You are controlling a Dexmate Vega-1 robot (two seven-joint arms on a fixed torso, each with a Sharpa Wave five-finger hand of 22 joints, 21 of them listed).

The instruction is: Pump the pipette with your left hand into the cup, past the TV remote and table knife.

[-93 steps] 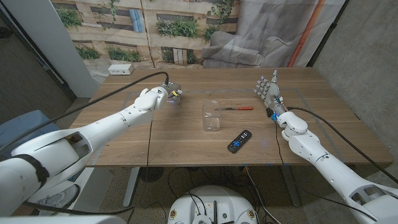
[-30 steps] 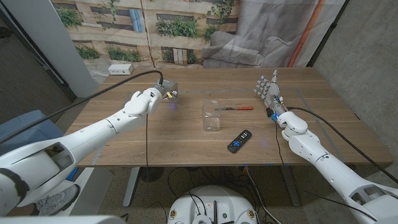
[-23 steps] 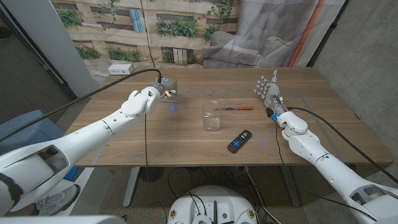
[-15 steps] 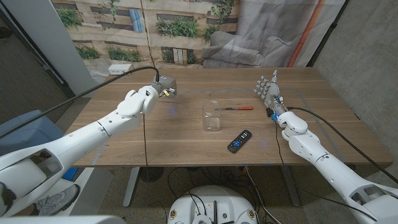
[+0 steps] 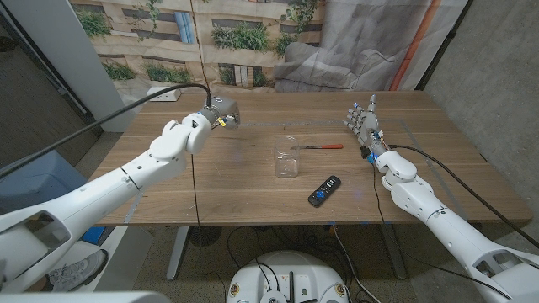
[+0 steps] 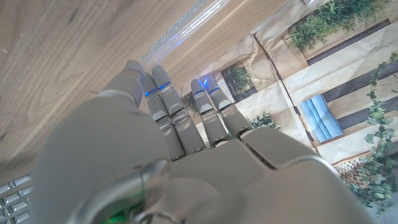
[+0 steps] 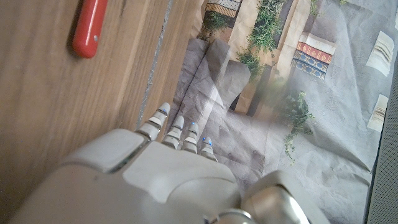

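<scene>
My left hand (image 5: 217, 115) hangs raised over the table's far left part, well left of the clear plastic cup (image 5: 287, 158). Its fingers (image 6: 186, 118) are curled tight into a fist. The pipette is hidden inside that grip. The cup stands upright mid-table. A table knife (image 5: 320, 146) with a red handle (image 7: 90, 28) lies just behind the cup on the right. The black TV remote (image 5: 324, 191) lies in front of it. My right hand (image 5: 364, 122) stands on its edge at the right, fingers (image 7: 177, 134) straight, holding nothing.
A white power strip (image 5: 163, 94) sits at the far left corner of the wooden table (image 5: 253, 198). A black cable arcs from my left wrist out to the left. A printed backdrop and a grey cloth hang behind the table.
My left hand has risen off the table and drawn back toward the far left, fist still closed. The right hand, cup, knife and remote have not moved.
</scene>
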